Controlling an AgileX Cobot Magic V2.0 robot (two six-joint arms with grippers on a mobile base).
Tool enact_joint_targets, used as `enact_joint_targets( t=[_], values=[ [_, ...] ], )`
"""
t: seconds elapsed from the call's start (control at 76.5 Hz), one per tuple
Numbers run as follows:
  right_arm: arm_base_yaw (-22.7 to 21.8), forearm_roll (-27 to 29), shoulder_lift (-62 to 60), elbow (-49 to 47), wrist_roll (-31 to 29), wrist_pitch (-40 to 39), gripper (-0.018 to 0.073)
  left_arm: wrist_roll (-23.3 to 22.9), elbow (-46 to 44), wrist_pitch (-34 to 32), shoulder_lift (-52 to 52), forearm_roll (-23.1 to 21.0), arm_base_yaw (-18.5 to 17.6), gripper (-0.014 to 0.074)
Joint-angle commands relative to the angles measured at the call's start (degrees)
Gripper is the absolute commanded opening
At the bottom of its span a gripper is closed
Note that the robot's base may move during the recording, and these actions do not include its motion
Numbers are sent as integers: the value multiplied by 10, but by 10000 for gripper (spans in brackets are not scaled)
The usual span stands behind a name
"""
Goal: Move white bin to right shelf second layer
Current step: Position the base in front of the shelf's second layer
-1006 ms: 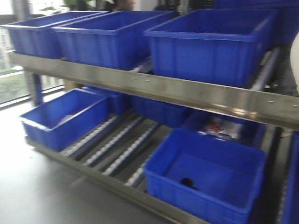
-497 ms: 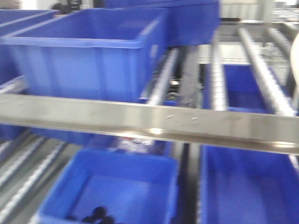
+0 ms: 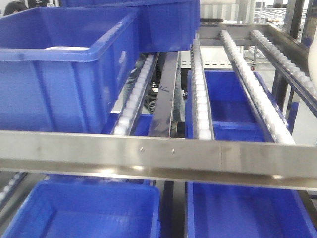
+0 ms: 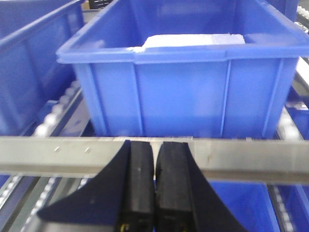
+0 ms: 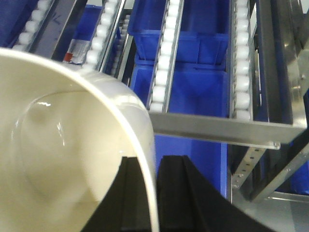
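The white bin [image 5: 63, 145] fills the lower left of the right wrist view, a glossy cream tub seen from above its mouth. My right gripper [image 5: 154, 162] is shut on its rim, one finger inside the wall and one outside. The bin hangs above and in front of the rack's sloping roller rails [image 5: 166, 53], which also show in the front view as white-roller rails [image 3: 247, 84] behind a steel front beam [image 3: 158, 158]. My left gripper [image 4: 155, 145] is shut on nothing, just before the steel beam [image 4: 251, 157].
A big blue crate [image 4: 183, 82] with something white inside stands on the rails facing the left gripper. The same blue crate [image 3: 64, 74] sits at upper left in the front view. Blue crates [image 3: 237, 208] fill the level below. A steel upright [image 5: 251, 169] stands at right.
The front view has swung right along the rack and closer. The row of crates shows further to the left, and the bare roller rails now fill the middle.
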Motion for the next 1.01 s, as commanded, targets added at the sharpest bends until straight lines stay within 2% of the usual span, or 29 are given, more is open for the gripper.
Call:
enact_joint_targets(
  t=[0.0, 0.993],
  values=[
    [-2, 5, 3, -17, -2, -49, 48, -3, 21, -50, -9, 0, -1, 85],
    [-2, 5, 3, -17, -2, -49, 48, -3, 21, -50, -9, 0, -1, 85]
  ],
)
